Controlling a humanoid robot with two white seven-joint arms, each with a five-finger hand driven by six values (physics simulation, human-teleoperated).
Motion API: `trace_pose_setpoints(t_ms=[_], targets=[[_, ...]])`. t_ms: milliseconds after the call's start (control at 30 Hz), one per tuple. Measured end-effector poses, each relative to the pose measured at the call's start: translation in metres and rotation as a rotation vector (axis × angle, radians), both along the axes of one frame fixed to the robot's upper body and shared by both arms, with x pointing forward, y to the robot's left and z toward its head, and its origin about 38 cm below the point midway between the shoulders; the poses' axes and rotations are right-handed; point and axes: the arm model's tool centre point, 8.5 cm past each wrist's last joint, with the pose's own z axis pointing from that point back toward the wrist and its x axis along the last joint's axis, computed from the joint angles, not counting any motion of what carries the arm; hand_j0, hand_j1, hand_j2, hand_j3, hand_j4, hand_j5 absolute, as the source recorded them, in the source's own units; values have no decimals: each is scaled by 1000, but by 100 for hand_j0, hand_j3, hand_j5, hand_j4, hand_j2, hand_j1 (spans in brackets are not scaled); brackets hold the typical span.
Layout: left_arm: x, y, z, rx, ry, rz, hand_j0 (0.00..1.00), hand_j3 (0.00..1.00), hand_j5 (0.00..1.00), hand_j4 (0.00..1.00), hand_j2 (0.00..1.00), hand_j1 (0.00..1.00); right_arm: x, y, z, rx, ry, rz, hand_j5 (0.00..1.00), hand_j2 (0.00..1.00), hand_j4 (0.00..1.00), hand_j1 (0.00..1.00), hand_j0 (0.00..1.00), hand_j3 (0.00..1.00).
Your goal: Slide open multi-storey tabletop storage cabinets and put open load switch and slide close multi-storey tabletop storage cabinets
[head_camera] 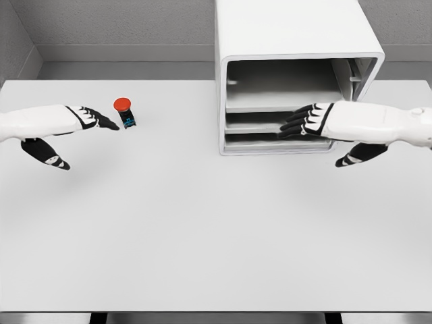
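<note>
Reaching w/ flat open left hand [94,119] near red-domed switch [124,111]; right hand [305,121] open at boxy white cabinet [297,74].

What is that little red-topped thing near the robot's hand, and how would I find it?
Start at the white cabinet on the table, then look far left. Just beyond the left hand fingertips lies the switch, small, with a round red cap on a dark body, the only coloured thing there.

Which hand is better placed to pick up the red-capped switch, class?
Left. The left hand has its fingertips right beside the switch on the table, while the right hand is far across at the cabinet.
</note>
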Motion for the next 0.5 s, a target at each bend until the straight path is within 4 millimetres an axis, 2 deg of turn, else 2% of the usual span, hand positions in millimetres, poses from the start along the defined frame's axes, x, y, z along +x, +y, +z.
trace_pose_setpoints(t_ms=[200, 333, 500], targets=[[11, 1, -5, -9, -1, 26, 100, 100, 100, 100, 100, 100, 5, 23, 4, 30, -10, 54, 100, 100, 100, 100, 100, 100], [33, 9, 3, -24, -27, 81, 100, 100, 100, 100, 100, 100, 6, 29, 7, 17, -11, 71, 100, 100, 100, 100, 100, 100], [60, 16, 11, -35, -54, 151, 100, 100, 100, 100, 100, 100, 6, 43, -3, 11, 18, 109, 100, 100, 100, 100, 100, 100]])
